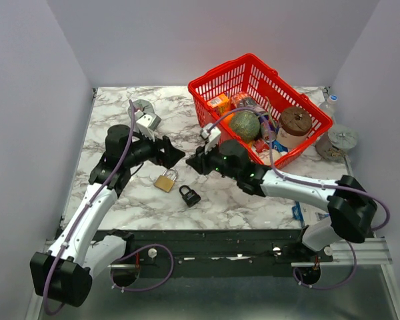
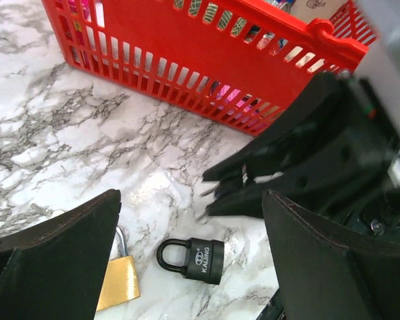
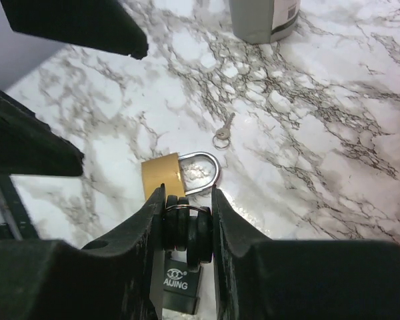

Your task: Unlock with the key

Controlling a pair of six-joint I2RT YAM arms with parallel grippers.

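My right gripper (image 3: pixel 188 193) is shut on a bunch of black-headed keys (image 3: pixel 187 227) joined by a thin wire ring, held well above the table; the key is among them. Right under them lies the black padlock (image 3: pixel 180 287) on its side, and beyond it the brass padlock (image 3: pixel 162 177). From the left wrist view the black padlock (image 2: pixel 193 259) lies between my wide-open left fingers (image 2: pixel 53 253), and the key blades (image 2: pixel 210 193) poke out of the right gripper's tips. From above, the left gripper (image 1: pixel 175 155) and right gripper (image 1: pixel 190 162) nearly meet over the brass padlock (image 1: pixel 165 180) and black padlock (image 1: pixel 189 195).
A red basket (image 1: pixel 313 110) full of groceries stands at the back right, close behind the right arm. A small all-silver key (image 3: pixel 223 132) lies loose past the brass padlock. A grey can (image 3: pixel 263 17) stands at the back left. Jars sit at the table's right edge.
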